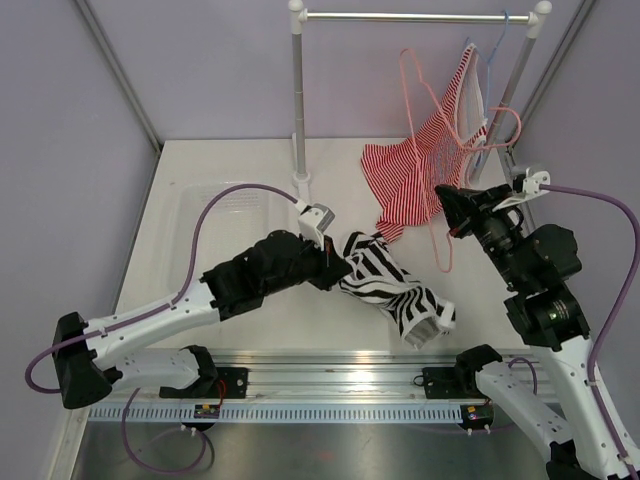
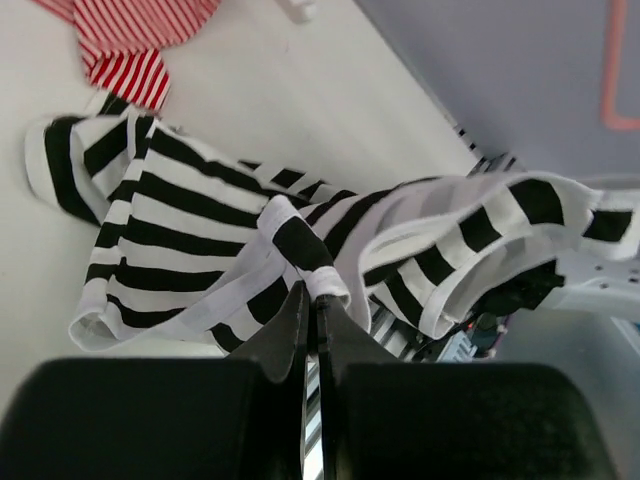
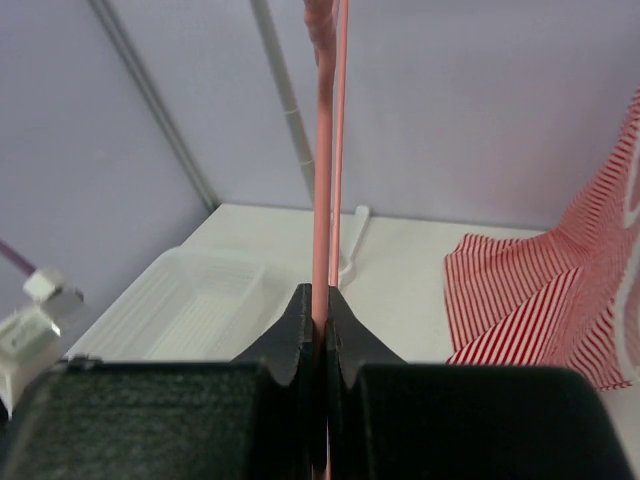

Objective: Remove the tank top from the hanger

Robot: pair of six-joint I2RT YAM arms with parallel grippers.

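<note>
The black and white striped tank top [image 1: 395, 285] is held up crumpled over the table in front of the arms. My left gripper [image 1: 335, 262] is shut on a white-trimmed fold of the tank top [image 2: 190, 210], with the pinched cloth right at its tips [image 2: 312, 290]. My right gripper [image 1: 447, 205] is shut on the thin pink wire of the hanger [image 1: 447, 255] and holds it up above the table. The hanger [image 3: 322, 150] runs straight up from that gripper's closed tips [image 3: 322, 300]. In the top view the hanger looks apart from the tank top.
A red-and-white thinly striped top [image 1: 410, 175] hangs from a pale blue hanger [image 1: 490, 70] on the rack rail [image 1: 420, 17]. The rack's left post [image 1: 298, 100] stands at the back middle of the table. A clear plastic tray [image 1: 225, 215] sits at the left.
</note>
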